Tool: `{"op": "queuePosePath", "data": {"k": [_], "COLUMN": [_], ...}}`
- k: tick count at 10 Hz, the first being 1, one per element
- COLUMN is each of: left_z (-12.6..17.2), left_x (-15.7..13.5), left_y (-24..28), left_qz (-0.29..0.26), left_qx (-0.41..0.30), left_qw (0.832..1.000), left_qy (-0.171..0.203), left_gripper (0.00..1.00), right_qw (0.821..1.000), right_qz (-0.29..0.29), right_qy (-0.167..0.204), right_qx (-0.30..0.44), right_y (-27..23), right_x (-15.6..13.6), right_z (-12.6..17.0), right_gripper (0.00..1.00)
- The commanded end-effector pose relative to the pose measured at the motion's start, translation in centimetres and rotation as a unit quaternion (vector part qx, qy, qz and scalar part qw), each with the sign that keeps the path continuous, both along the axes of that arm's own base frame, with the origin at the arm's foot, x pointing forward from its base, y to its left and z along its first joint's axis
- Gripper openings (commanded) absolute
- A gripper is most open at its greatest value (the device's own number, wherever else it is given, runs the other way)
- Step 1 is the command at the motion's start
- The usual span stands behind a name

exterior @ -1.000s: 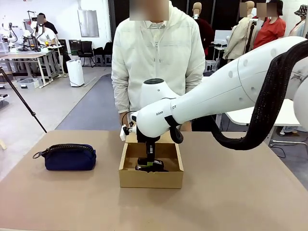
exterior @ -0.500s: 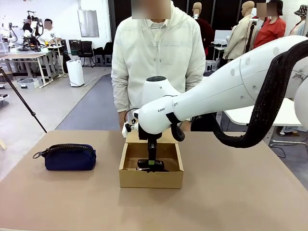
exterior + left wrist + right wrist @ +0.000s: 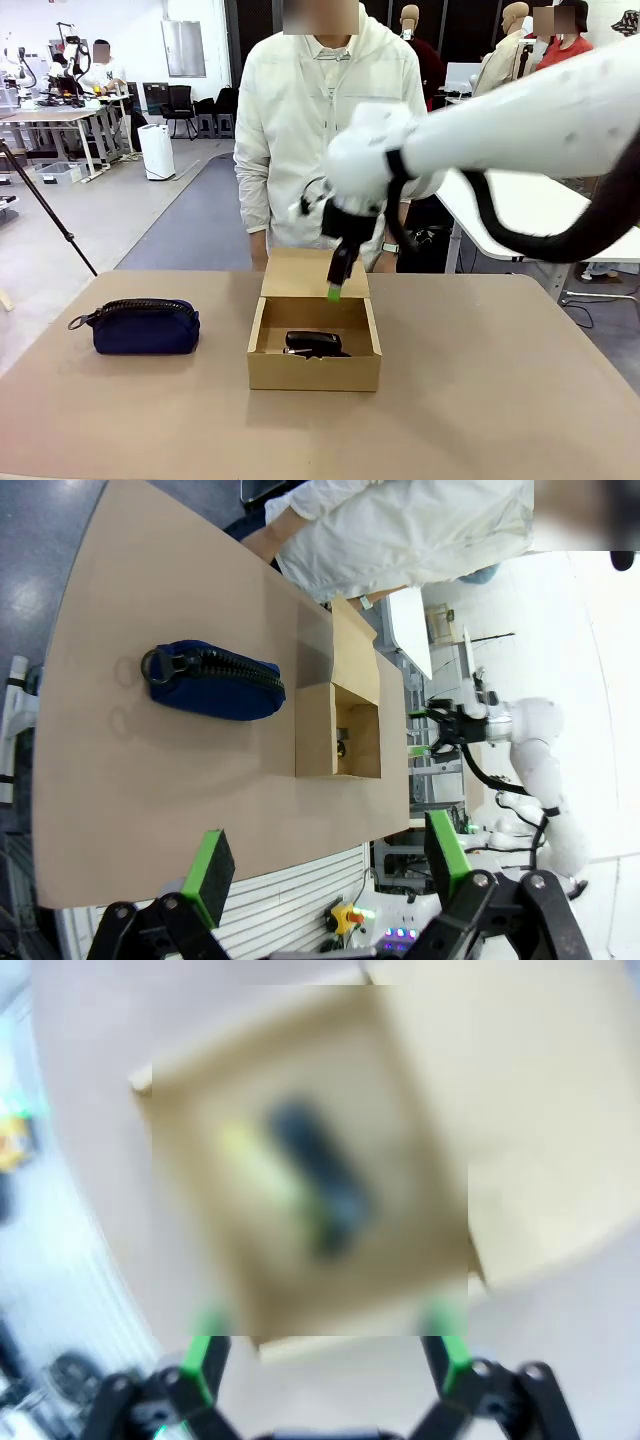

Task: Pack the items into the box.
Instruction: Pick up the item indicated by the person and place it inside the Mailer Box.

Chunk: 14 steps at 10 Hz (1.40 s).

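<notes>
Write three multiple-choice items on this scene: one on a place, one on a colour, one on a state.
1. Where is the stapler? A. in the box B. in the person's hand C. on the floor
2. What colour is the pouch? A. red B. navy blue C. green
3. How is the right gripper? A. shut on the stapler B. open above the box C. shut on the pouch
Answers: 1 A, it lies on the box's bottom. 2 B, dark blue fabric shows beside the box. 3 B, its fingers stand apart, nothing between them.
</notes>
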State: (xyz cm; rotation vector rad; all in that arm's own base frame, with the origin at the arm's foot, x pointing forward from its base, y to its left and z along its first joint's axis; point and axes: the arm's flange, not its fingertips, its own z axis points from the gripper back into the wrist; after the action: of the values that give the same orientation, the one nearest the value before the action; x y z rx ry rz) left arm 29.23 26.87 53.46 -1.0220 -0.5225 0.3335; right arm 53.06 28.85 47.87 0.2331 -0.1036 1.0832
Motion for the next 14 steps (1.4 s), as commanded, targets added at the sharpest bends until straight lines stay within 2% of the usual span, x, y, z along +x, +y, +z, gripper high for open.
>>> {"op": "queuePosePath", "data": {"k": [1,2,3,4,5,6,8,9,10,11,14], "left_z": [0.1,0.1,0.1,0.1,0.1,0.1,0.1,0.1,0.1,0.1,0.1], "left_x": [0.0,0.0,0.0,0.0,0.0,0.0,0.0,0.0,0.0,0.0,0.0], "left_y": [0.0,0.0,0.0,0.0,0.0,0.0,0.0,0.0,0.0,0.0,0.0], "left_qz": [-0.002,-0.002,-0.002,-0.002,-0.002,-0.002,-0.002,-0.002,-0.002,-0.002,-0.002], "left_qx": [-0.005,-0.005,-0.005,-0.005,-0.005,-0.005,-0.005,-0.005,-0.005,-0.005,-0.005], "left_qw": [1.0,1.0,1.0,1.0,1.0,1.0,1.0,1.0,1.0,1.0,1.0], "left_qy": [-0.012,-0.012,-0.012,-0.012,-0.012,-0.012,-0.012,-0.012,-0.012,-0.012,-0.012], "left_gripper": [1.0,1.0,1.0,1.0,1.0,1.0,1.0,1.0,1.0,1.0,1.0], "right_qw": [0.985,0.968,0.954,0.928,0.898,0.865,0.81,0.787,0.766,0.809,0.809], "right_qz": [-0.138,-0.197,-0.208,-0.222,-0.26,-0.292,-0.306,-0.29,-0.301,-0.314,-0.314], "right_qy": [0.043,0.055,0.071,0.082,0.087,0.102,0.14,0.158,0.162,0.147,0.147], "right_qx": [0.092,0.145,0.203,0.289,0.343,0.395,0.481,0.521,0.545,0.475,0.475], "right_y": [-10.7,-15.7,-20.1,-25.1,-29.2,-32.7,-37.8,-39.1,-39.4,-38.5,-38.5], "right_x": [-4.6,-6.6,-9.6,-13.3,-16.4,-19.1,-22.3,-22.4,-21.3,-23.5,-23.5], "right_z": [5.0,6.7,7.6,7.7,6.8,5.2,0.4,-1.7,-3.2,-0.4,-0.4], "right_gripper": [1.0,1.0,1.0,1.0,1.0,1.0,1.0,1.0,1.0,1.0,1.0]}}
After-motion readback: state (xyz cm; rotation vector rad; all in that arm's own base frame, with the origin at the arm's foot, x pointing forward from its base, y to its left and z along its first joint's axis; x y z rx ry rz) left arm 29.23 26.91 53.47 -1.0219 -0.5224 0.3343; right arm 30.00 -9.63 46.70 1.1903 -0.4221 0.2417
